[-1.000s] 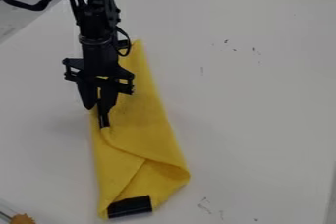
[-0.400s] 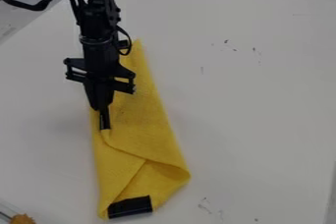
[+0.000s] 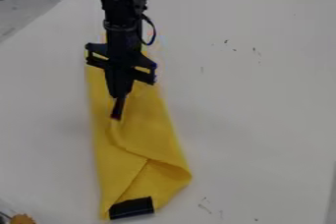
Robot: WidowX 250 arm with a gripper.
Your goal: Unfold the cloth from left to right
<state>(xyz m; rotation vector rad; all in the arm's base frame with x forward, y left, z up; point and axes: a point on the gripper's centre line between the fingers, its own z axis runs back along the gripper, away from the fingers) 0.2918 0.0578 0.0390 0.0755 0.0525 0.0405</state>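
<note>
- Downward from the top edge, left of centre, extends the arm [image 3: 123, 16], a thin cable curving out beside it.
- Gripper [image 3: 116, 117]: fingers closed together, pinching the cloth [image 3: 148, 132] near its left side, in the upper part of its length.
- Cloth: yellow, folded into a long, narrow form on the table [image 3: 256, 105], left of centre; it runs from behind the gripper down almost to the bottom edge of the view.
- Folds: a curved edge passes from just below the fingertips toward the lower right corner of the cloth; a second, diagonal line descends to the lower left.
- Black piece [image 3: 132, 208]: at the lower end of the cloth, touching it, slightly tilted.
- Orange-brown object [image 3: 22, 219]: bottom left corner of the view, apart from the cloth.
</note>
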